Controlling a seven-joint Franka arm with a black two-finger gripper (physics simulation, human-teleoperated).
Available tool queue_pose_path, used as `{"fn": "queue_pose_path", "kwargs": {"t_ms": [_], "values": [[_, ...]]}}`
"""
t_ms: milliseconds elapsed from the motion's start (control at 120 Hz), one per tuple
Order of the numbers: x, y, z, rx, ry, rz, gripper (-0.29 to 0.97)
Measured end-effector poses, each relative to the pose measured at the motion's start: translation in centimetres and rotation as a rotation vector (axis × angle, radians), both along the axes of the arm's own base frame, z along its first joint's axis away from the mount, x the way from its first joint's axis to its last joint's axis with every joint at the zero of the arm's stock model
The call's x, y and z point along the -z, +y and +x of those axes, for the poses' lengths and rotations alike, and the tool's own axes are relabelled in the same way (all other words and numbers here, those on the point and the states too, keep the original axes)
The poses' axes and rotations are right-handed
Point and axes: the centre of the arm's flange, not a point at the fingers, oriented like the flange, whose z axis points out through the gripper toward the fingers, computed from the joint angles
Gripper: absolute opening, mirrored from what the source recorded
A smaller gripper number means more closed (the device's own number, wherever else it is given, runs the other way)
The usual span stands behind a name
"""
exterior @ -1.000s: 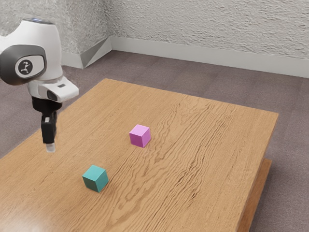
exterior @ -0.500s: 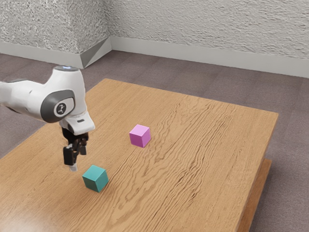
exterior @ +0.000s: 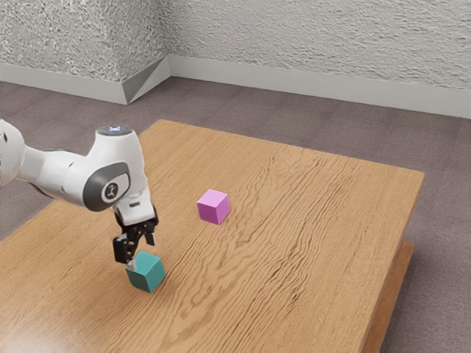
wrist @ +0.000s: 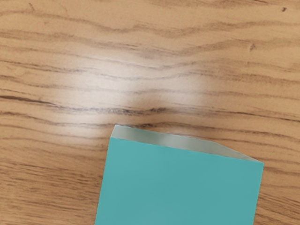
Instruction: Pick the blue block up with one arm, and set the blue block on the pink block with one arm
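Where the black two-finger gripper [exterior: 136, 252] hovers lower left in the exterior view, fingers apart, the small teal-blue cube [exterior: 146, 271] lies just beneath; the small pink cube [exterior: 213, 206] sits well apart, centre-frame, on the wooden table [exterior: 316, 235].

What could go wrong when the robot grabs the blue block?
The hand hangs over the blue block's edge, not its middle, so coming down it might bump the top and shove the block away. The pink block looks about the same size, so a blue block set down off-centre could tip off onto the table.
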Motion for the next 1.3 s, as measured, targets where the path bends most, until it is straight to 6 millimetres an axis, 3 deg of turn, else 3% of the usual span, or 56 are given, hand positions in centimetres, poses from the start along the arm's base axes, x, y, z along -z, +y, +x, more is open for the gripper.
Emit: {"fn": "queue_pose_path", "kwargs": {"t_ms": [217, 517, 683, 742, 850, 883, 967, 1017, 1167, 1300], "values": [[1.4, -0.1, -1.2, 0.043, -0.031, -0.005, 0.68], [3.6, -0.2, -1.0, 0.083, -0.053, -0.013, 0.66], [3.6, -0.2, -1.1, 0.092, -0.065, -0.017, 0.40], [2.4, -0.2, -1.7, 0.094, -0.087, -0.013, 0.32], [-3.8, -0.8, -2.2, 0.110, -0.191, 0.009, 0.27], [-5.3, -1.6, -1.1, 0.127, -0.212, 0.008, 0.26], [-9.1, -3.9, 5.4, 0.165, -0.246, -0.012, 0.25], [-10.4, -4.8, 8.4, 0.179, -0.241, -0.023, 0.25], [-11.0, -1.9, 15.2, 0.140, -0.180, -0.035, 0.24], [-10.2, -0.8, 19.2, 0.137, -0.131, -0.048, 0.24]]}}
